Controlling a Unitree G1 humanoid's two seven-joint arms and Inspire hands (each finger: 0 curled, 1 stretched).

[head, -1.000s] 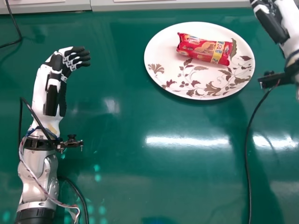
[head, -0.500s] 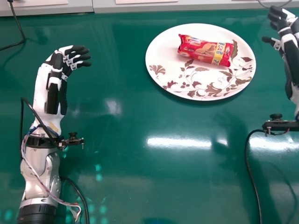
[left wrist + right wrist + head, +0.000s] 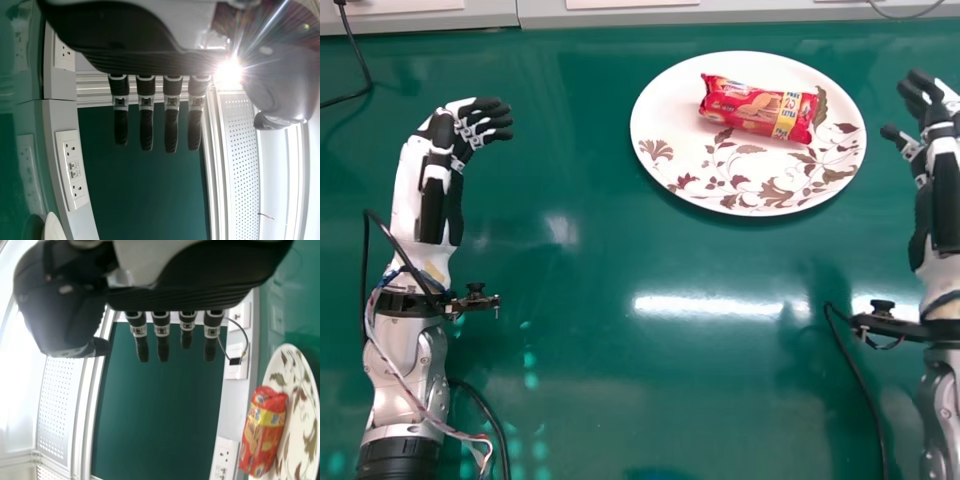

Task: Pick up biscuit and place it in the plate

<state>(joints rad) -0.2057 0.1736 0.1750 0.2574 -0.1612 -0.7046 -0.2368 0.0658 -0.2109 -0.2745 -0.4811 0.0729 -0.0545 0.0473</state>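
Left hand [image 3: 480,128]: open, turned inward toward the right hand [image 3: 938,118], well apart from it.
Left fingers [image 3: 171,127]: nearly straight, side by side with narrow gaps, pointing inward from the palm in the head view.
Left thumb [image 3: 282,80]: held off to one side of the fingers, apart from them.
Left arm [image 3: 418,215]: stretched out behind the left hand, running back from it toward the robot's body.
Right hand: open, roughly level with the left, leaning slightly inward.
Right fingers [image 3: 163,344]: loosely extended, pointing forward and a little inward.
Right thumb [image 3: 57,322]: spread away from the fingers.
Right arm [image 3: 946,270]: running back behind the right hand.
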